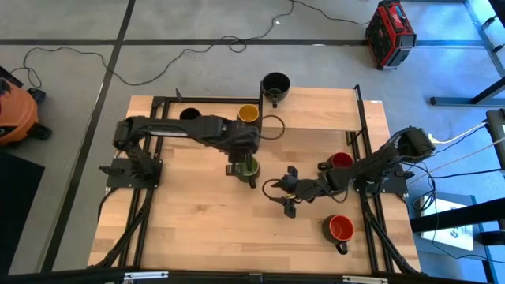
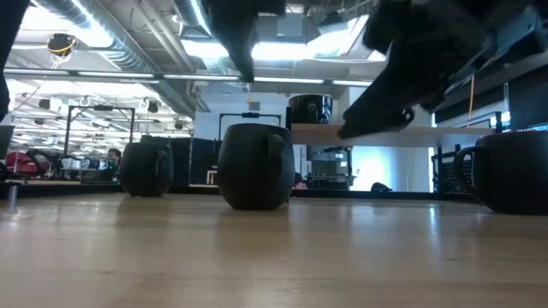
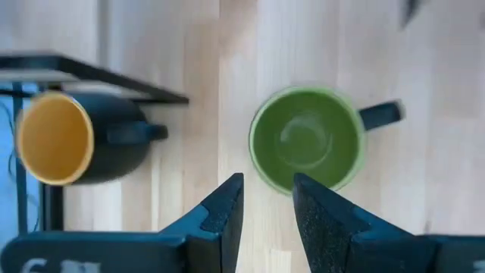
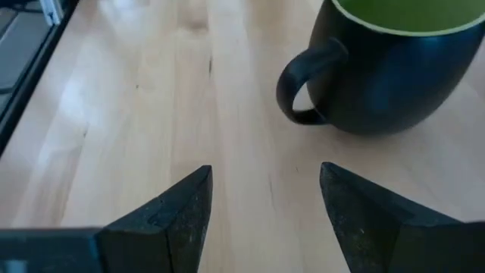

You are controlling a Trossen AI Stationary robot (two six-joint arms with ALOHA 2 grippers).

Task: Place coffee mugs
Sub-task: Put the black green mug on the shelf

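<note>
The green-lined mug [image 1: 249, 167] [image 3: 307, 140] stands upright on its base mid-table, its handle [image 4: 301, 91] towards the table's near edge. My left gripper [image 1: 241, 164] [image 3: 265, 189] hovers over it, open with a narrow gap, fingers pointing down above the mug's rim and clear of it in the low view [image 2: 254, 167]. My right gripper [image 1: 286, 194] [image 4: 265, 201] is partly open, low over the wood, facing that handle from the table's right with a gap between. The yellow mug [image 1: 248, 114] [image 3: 57, 136] and a black mug [image 1: 189, 114] stand by the far rail. Another black mug [image 1: 275, 83] sits at the far edge.
A red-lined mug [image 1: 341, 160] and an orange-red mug [image 1: 341, 229] stand on the right side near the right arm. A black metal frame [image 1: 158, 101] runs along the table's left, far and right sides. Bare wood [image 1: 205, 221] lies near-left.
</note>
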